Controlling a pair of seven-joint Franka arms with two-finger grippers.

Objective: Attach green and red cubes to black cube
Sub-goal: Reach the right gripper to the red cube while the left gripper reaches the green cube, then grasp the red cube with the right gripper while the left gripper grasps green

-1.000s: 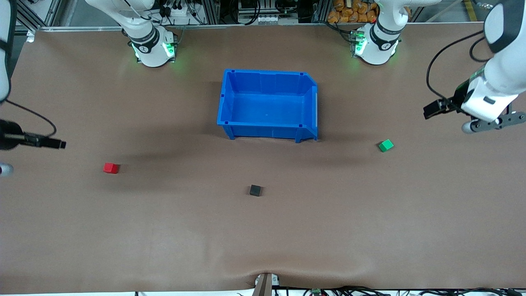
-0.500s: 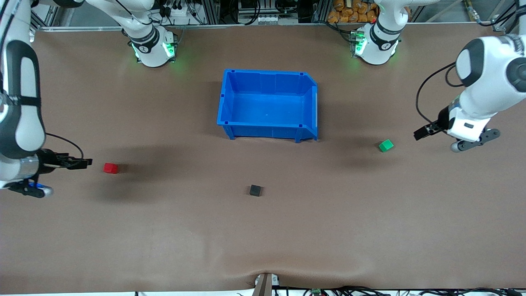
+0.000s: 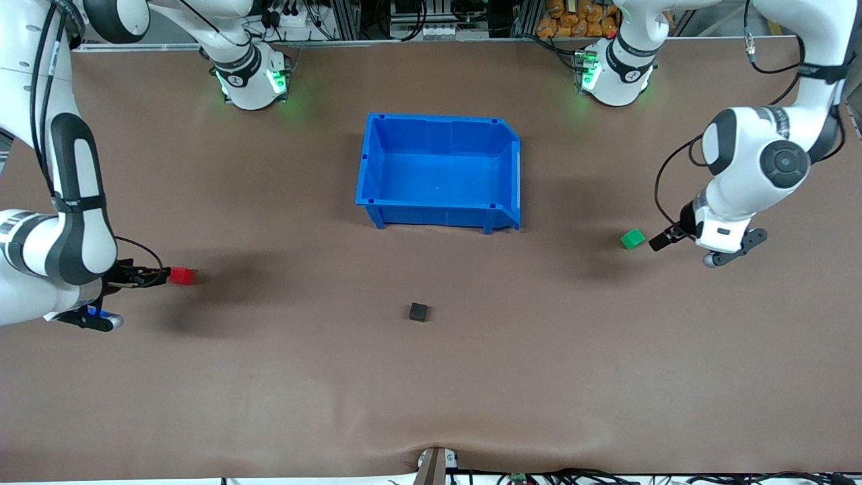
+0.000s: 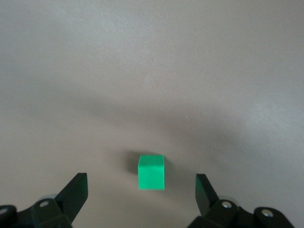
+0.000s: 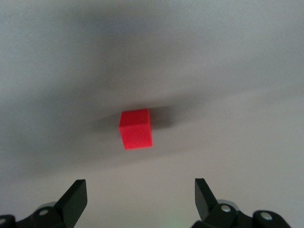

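Note:
The green cube [image 3: 632,238] lies on the table toward the left arm's end; it also shows in the left wrist view [image 4: 151,172]. My left gripper [image 3: 663,241] is open well above it, the cube ahead of its fingertips [image 4: 76,190]. The red cube [image 3: 181,275] lies toward the right arm's end and shows in the right wrist view [image 5: 136,128]. My right gripper [image 3: 145,276] is open well above it, the cube ahead of the fingers [image 5: 204,192]. The black cube [image 3: 418,311] sits alone mid-table, nearer the front camera than the bin.
An empty blue bin [image 3: 439,215] stands mid-table between the two arm bases. The brown table surface [image 3: 431,391] spreads bare around the cubes. Cables and clutter lie along the table's back edge.
Both arms have swung inward and lowered: the left gripper has closed in on the green cube, the right gripper on the red cube. The cubes have not moved.

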